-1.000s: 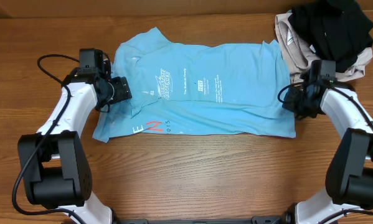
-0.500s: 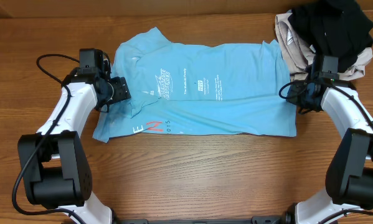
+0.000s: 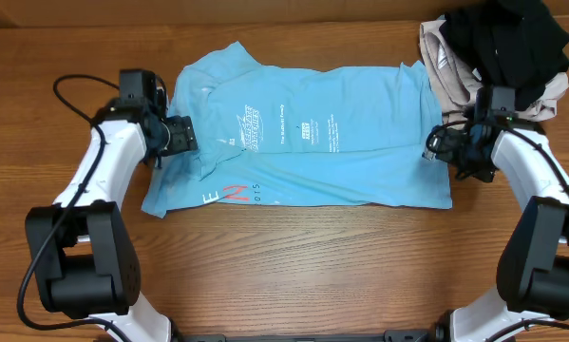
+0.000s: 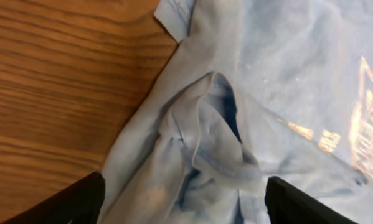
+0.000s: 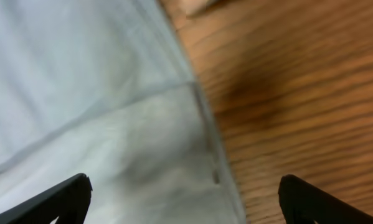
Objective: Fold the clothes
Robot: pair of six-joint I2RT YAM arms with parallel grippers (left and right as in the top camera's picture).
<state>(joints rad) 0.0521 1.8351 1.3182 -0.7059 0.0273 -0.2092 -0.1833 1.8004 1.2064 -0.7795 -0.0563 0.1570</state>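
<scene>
The clothes, a light sky-blue T-shirt (image 3: 312, 142), lie spread flat across the middle of the wooden table, with white print and a red letter near the front left hem. My left gripper (image 3: 182, 136) is at the shirt's left edge, over the collar area. In the left wrist view its jaws (image 4: 186, 202) stand wide apart above the bunched collar fold (image 4: 220, 130), open and not pinching it. My right gripper (image 3: 437, 144) sits at the shirt's right edge. Its jaws (image 5: 186, 199) are wide open over the hem (image 5: 202, 118), half over cloth and half over wood.
A black garment (image 3: 512, 38) lies heaped on a beige folded garment (image 3: 450, 71) at the back right corner, close behind my right arm. A black cable (image 3: 70, 90) loops beside my left arm. Bare wood (image 3: 293, 266) stretches in front of the shirt.
My right gripper was shut at the shirt's right edge and has opened wide, letting go of the cloth. My left gripper has opened a little wider and stays over the collar.
</scene>
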